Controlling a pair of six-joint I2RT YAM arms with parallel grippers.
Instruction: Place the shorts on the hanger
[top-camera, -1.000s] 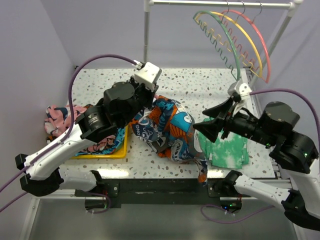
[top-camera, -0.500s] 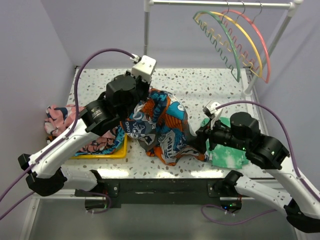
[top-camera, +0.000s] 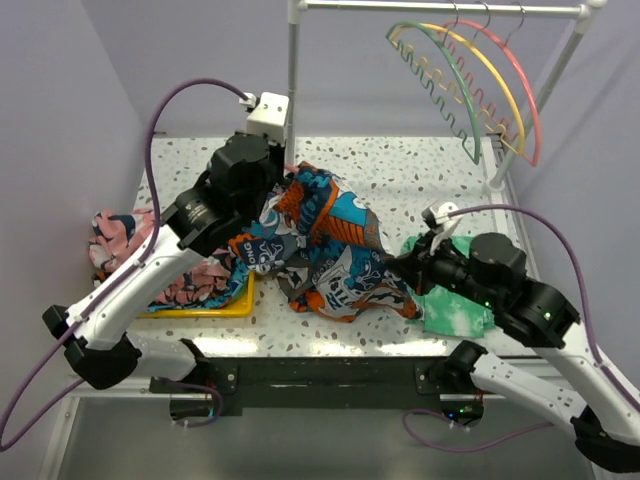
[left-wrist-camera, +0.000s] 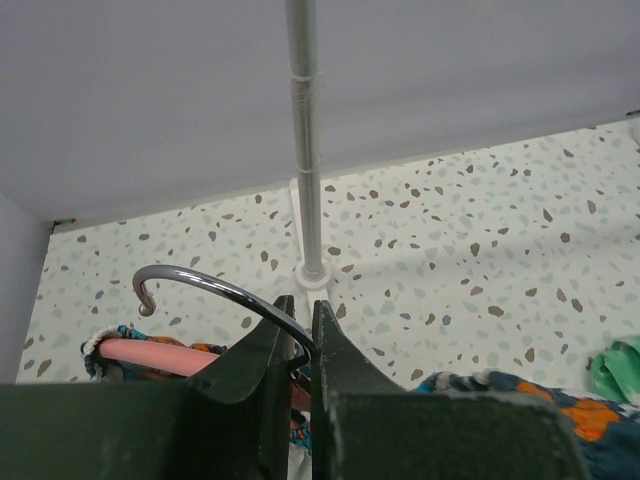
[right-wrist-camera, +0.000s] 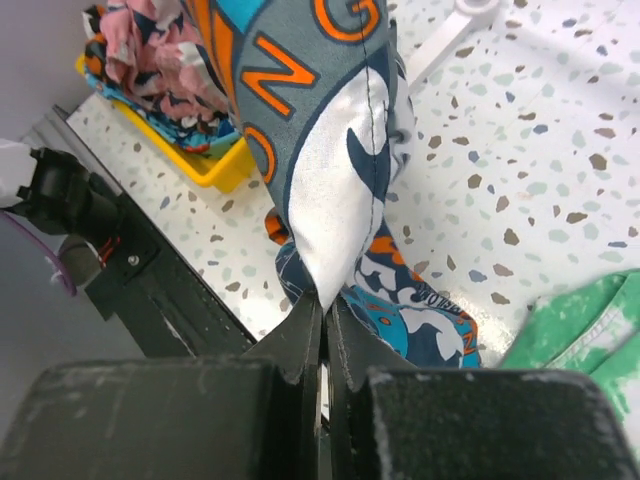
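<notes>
The shorts, printed in orange, teal, navy and white, hang draped in a heap at the table's middle. They cover most of the hanger; only its metal hook and a bit of pink arm show. My left gripper is shut on that hook, holding it up near the rack's post. My right gripper is shut on a low fold of the shorts, pinching a white patch of its printed outer side. In the top view the right gripper sits at the shorts' right edge.
A yellow tray at the left holds a pink-and-navy garment. A green-and-white cloth lies under the right arm. On the rail hang green, yellow and pink arched hangers. The rack post stands behind.
My right gripper came in leftward and lower to the shorts and shut on the fabric. My left arm moved the hook back toward the post, pulling the shorts along.
</notes>
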